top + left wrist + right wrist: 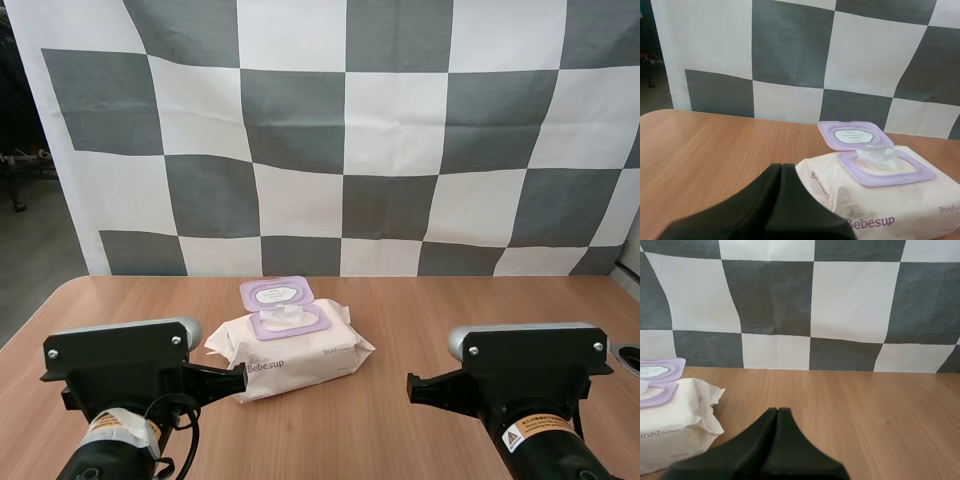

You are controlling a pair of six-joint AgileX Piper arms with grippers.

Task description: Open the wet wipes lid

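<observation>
L tool (781,166), R tool (777,410) both pressed together, empty; L beside wipes pack (300,355), lid (276,293) up

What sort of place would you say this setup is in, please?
Most likely a robot test bench rather than a home: a wooden table carries a pack of wet wipes with its lid flipped open, and the left gripper and right gripper, both shut, point across it.

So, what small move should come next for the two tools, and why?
Probably just draw the left tool back a little: the lid is already flipped open on the wet wipes pack, a wipe showing in its opening, and both it and the right tool are shut on nothing.
</observation>
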